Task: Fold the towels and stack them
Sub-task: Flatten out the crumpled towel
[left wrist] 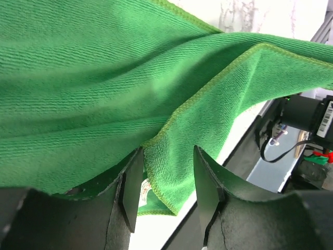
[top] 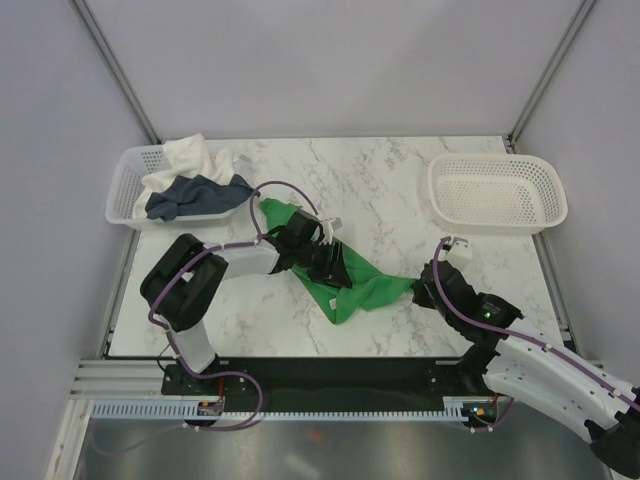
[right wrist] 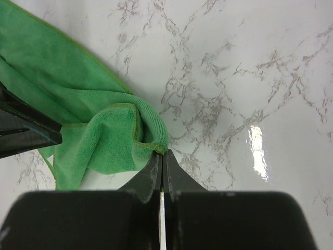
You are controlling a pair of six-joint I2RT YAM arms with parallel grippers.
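The green towel [top: 368,290] lies crumpled across the middle of the table. My left gripper [top: 330,262] sits over its middle. In the left wrist view the gripper [left wrist: 169,195] is open, and a hemmed edge of the green towel [left wrist: 104,78] hangs between the fingers [left wrist: 130,192] without being pinched. My right gripper [top: 422,285] is at the towel's right corner. In the right wrist view it [right wrist: 163,156] is shut on the corner of the green towel [right wrist: 88,130]. The navy towel [top: 190,197] and the cream towel [top: 190,158] lie bunched in the left basket [top: 118,190].
An empty white mesh basket [top: 497,190] stands at the back right. The table's near edge and the right arm's base [left wrist: 307,117] show beyond the towel in the left wrist view. Bare marble [right wrist: 234,78] lies right of the towel.
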